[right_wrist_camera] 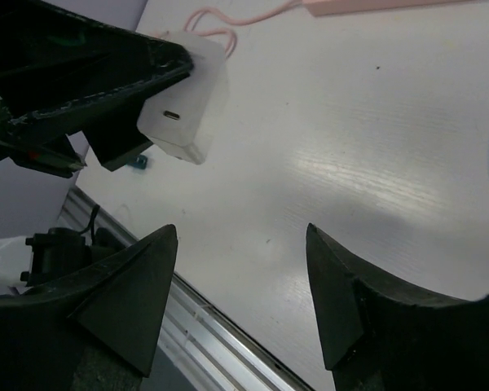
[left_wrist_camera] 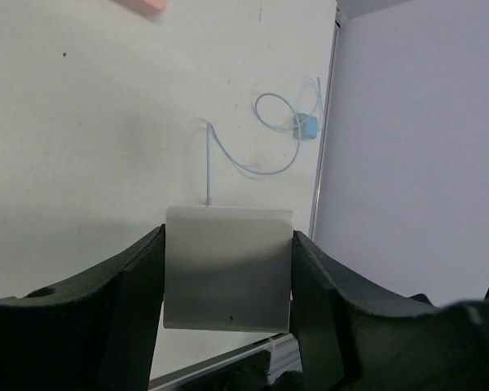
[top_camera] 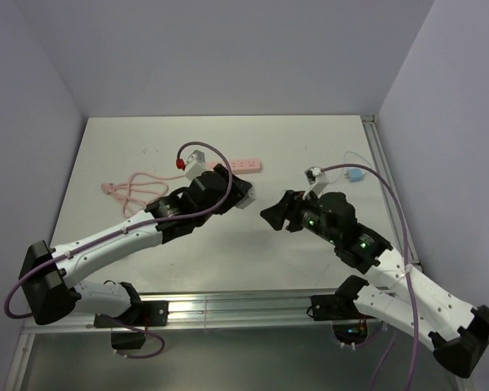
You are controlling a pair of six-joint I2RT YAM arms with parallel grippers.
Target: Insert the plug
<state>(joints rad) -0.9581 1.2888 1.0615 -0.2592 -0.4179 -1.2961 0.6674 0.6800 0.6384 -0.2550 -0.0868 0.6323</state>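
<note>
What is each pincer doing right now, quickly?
Left pincer: closed on the white charger block.
Right pincer: open, holding nothing.

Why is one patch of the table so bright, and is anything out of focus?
Right wrist view: overhead light glares off the table, washing out a streak. Left wrist view: the white block in the left end effector is soft and shaded grey below; the pink strip corner is blurred. Top view: even light, faint shadows.
</note>
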